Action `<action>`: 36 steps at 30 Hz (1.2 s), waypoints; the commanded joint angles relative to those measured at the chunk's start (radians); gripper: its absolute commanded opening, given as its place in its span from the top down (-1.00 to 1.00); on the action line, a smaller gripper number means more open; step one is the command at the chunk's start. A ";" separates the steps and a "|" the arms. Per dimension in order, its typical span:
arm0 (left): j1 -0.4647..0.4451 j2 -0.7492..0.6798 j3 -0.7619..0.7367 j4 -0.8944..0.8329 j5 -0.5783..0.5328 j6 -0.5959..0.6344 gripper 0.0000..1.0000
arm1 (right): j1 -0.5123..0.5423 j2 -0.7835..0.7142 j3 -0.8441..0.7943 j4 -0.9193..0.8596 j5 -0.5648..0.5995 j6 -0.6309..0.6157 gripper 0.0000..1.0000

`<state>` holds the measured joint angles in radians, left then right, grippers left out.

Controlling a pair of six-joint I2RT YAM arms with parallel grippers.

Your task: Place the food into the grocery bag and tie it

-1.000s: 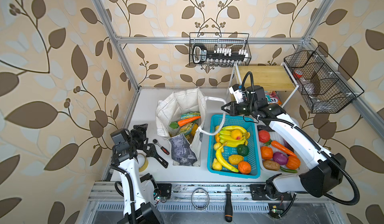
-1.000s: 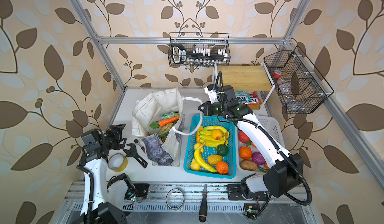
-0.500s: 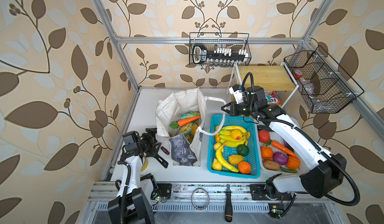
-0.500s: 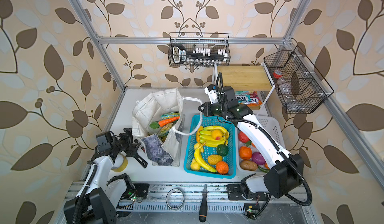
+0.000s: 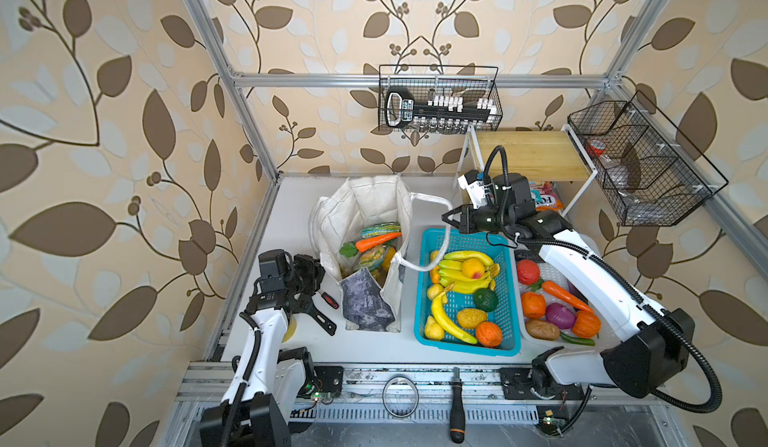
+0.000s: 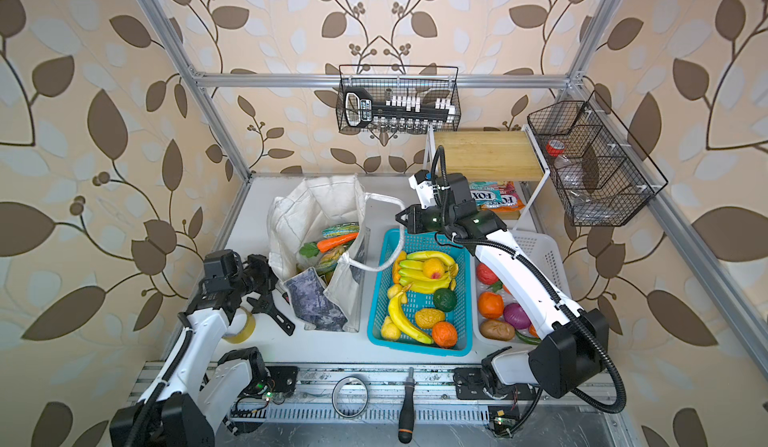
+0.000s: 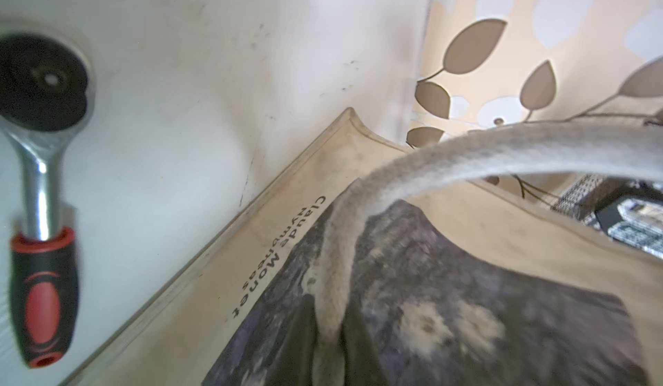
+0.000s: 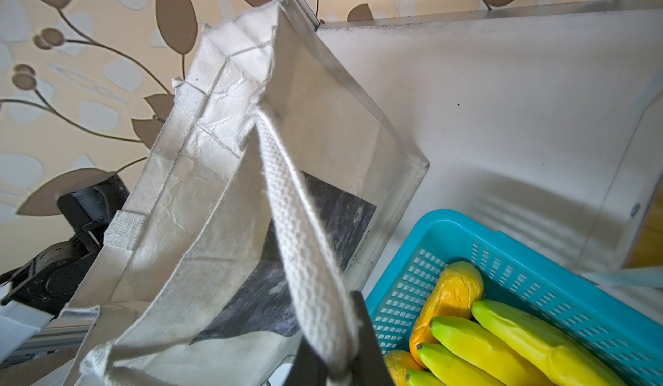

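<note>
Flanking the grocery bag [image 5: 361, 208] lie ratchet wrench [image 7: 43, 287] and blue basket [image 5: 465, 243].

Bare counter [image 5: 299, 204] between wall [image 5: 232, 200] and bag [image 5: 365, 204] is passable, but the ratchet [image 5: 330, 299] and blue basket [image 5: 469, 241] crowd the bag's sides.

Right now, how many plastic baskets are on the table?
2. The blue basket sits beside the grocery bag; the white basket sits next to it, away from the bag, partly under the right arm. None looks hidden.
</note>
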<state>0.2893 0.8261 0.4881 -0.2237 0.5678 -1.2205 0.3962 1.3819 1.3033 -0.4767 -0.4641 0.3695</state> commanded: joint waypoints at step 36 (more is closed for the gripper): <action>-0.055 -0.059 0.580 -0.131 0.268 0.244 1.00 | 0.232 0.085 0.082 0.214 0.047 0.191 0.46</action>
<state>0.2470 0.7662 1.0939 -0.4171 0.8513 -0.9688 0.6224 1.4731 1.4433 -0.3573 -0.3882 0.5419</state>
